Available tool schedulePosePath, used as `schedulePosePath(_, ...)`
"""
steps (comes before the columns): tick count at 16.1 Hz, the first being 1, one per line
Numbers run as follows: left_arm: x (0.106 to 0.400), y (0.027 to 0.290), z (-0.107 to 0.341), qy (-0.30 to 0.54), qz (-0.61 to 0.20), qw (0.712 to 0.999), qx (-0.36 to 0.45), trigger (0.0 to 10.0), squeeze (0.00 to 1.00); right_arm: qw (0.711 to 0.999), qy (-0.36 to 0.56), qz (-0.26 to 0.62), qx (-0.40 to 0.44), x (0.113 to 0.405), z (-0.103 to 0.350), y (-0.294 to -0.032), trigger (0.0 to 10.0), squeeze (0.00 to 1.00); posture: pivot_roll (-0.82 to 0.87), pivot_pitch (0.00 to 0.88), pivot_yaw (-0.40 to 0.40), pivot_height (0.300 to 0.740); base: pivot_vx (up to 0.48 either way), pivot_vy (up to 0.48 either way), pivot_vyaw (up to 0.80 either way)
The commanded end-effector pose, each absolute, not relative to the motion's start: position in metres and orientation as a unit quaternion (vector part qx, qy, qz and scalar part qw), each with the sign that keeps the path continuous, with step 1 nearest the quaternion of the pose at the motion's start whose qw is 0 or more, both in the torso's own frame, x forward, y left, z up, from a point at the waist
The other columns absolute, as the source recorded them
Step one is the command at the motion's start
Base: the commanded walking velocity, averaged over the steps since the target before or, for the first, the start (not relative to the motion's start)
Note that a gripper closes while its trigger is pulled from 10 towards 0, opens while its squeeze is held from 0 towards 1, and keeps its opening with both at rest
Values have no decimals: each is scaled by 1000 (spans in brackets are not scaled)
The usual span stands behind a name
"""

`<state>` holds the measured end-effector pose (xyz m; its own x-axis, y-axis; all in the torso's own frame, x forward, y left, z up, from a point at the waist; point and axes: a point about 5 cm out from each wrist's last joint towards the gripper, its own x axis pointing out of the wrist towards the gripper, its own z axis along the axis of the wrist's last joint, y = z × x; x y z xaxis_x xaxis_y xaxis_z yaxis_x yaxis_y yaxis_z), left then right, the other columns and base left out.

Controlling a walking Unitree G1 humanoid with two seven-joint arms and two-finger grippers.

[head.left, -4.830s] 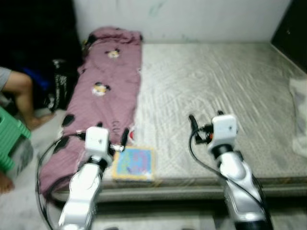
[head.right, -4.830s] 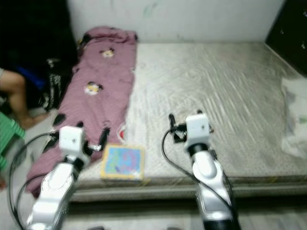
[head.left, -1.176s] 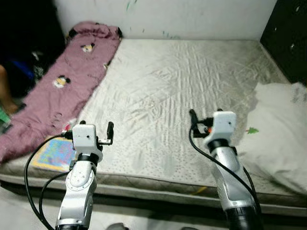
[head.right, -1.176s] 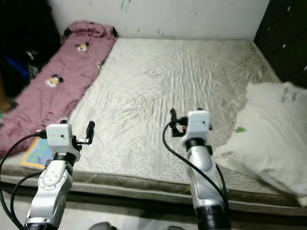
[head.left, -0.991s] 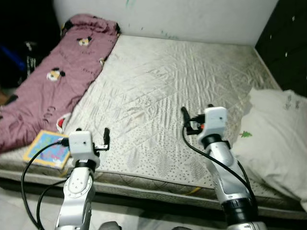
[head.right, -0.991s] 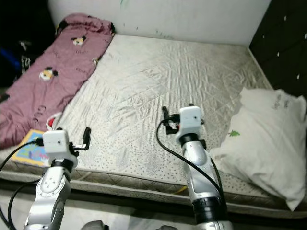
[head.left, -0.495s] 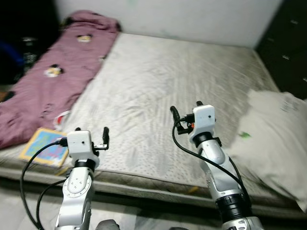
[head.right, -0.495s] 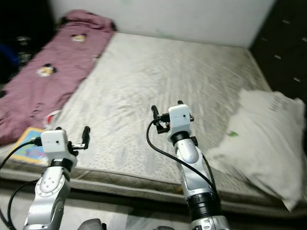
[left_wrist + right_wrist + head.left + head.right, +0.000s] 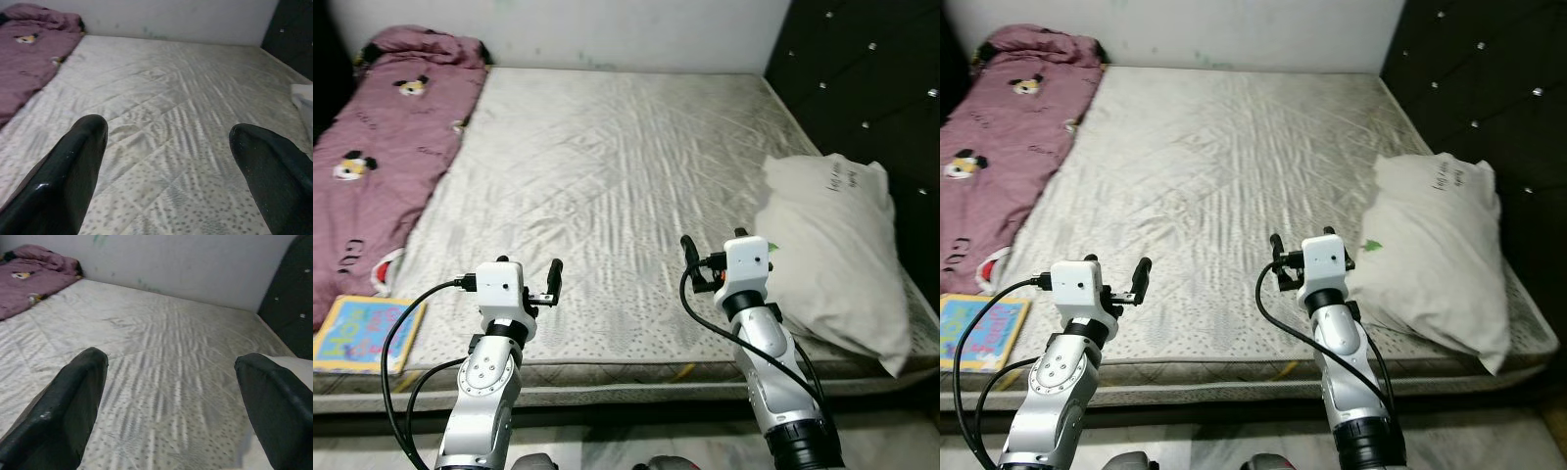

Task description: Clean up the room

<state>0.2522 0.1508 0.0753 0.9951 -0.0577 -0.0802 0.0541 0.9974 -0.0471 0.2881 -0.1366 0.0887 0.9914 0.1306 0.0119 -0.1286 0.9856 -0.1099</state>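
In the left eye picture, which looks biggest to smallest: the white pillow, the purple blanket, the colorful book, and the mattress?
1. mattress
2. and 3. purple blanket and white pillow look about alike; the blanket is cut off at the edge, so unranked.
4. colorful book

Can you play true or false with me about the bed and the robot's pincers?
1. The pillow lies on the bed's right side. True.
2. The blanket is green. False: it is purple-pink with cartoon faces.
3. The left pincer holds the book. False: it is open and empty; the book lies at the mattress corner.
4. The right pincer is open. True.
5. The pillow sits on the blanket. False: they lie on opposite sides.
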Motion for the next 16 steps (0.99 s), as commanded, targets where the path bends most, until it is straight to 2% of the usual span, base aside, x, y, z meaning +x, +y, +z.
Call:
schedulePosePath(1,251,152,75,46,-27,998,-22,10000,0,996,-21,66,-54,290,93,-136,10000,0,50,0,-12,740,0,0,0)
schedulePosePath(12,257,146,76,51,-61,997,-16,10000,0,998,-28,38,-50,286,95,-139,10000,0,13,0,38,740,0,0,0)
schedulePosePath(16,256,148,77,47,-56,997,-17,10000,0,997,-27,49,-49,289,95,-134,10000,0,32,0,15,740,0,-353,0)
